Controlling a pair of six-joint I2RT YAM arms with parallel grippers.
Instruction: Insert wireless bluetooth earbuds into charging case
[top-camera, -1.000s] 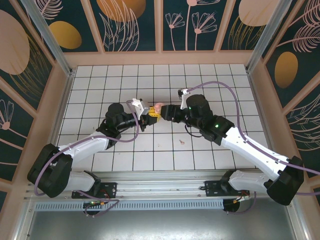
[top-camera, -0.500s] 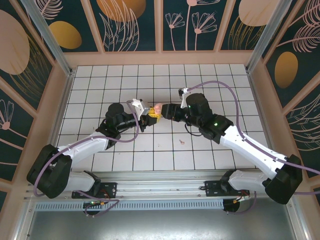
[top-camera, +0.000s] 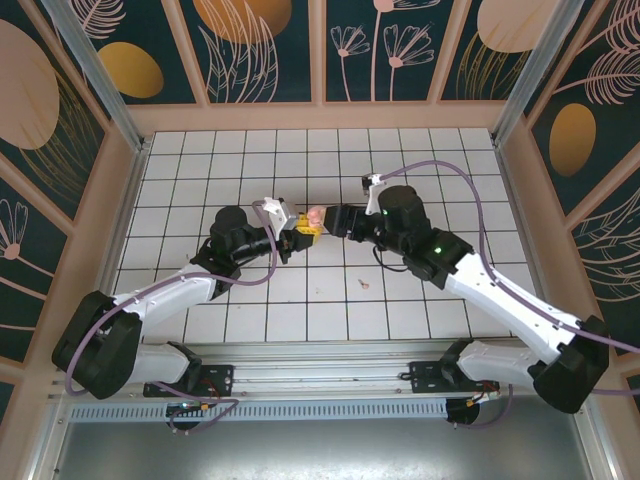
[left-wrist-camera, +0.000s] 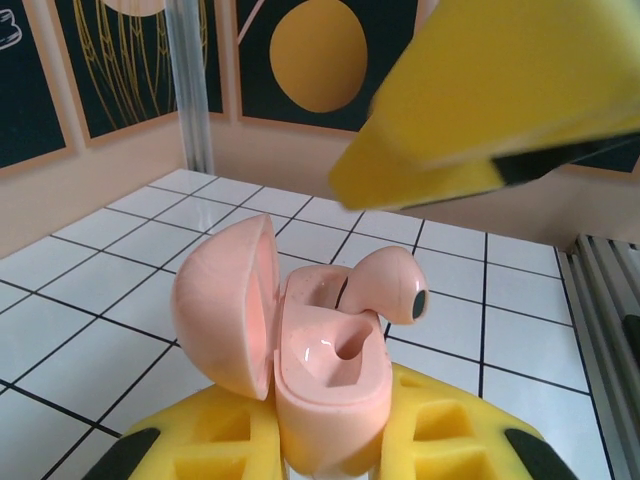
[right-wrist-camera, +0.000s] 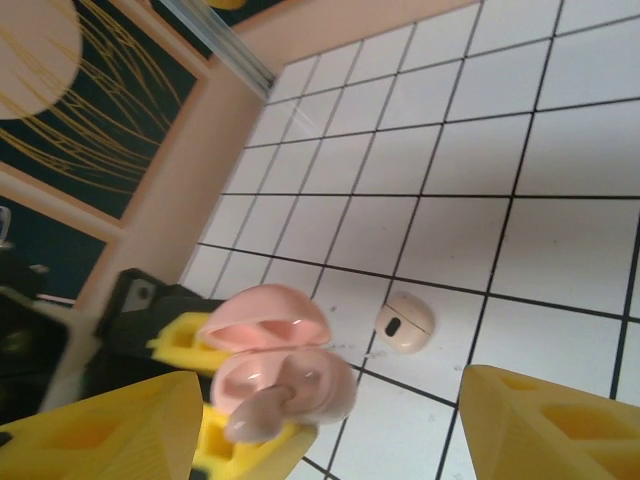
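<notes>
In the top view, the left gripper (top-camera: 298, 233) is clamping the small rounded pale pink charging case (top-camera: 313, 216) at frame centre, offering it to the right gripper (top-camera: 330, 222). Both arms are reaching inward. In the left wrist view, a tiny pale pink earbud (left-wrist-camera: 385, 287) is resting in the open case, seemingly half-seated. In the right wrist view, the yellow fingers (right-wrist-camera: 540, 420) are standing wide and empty, and a second earbud (right-wrist-camera: 405, 322) is lying on a white floor tile (right-wrist-camera: 450, 240) at mid-frame.

My right gripper (top-camera: 330, 220) has crept a little toward the far wall (top-camera: 320, 116), next to the charging case (top-camera: 313, 216), and the wrist (top-camera: 400, 210) behind it has shifted slightly to the right. The purple cable (top-camera: 445, 164) over my right arm (top-camera: 500, 295) now bulges further outward than before.
</notes>
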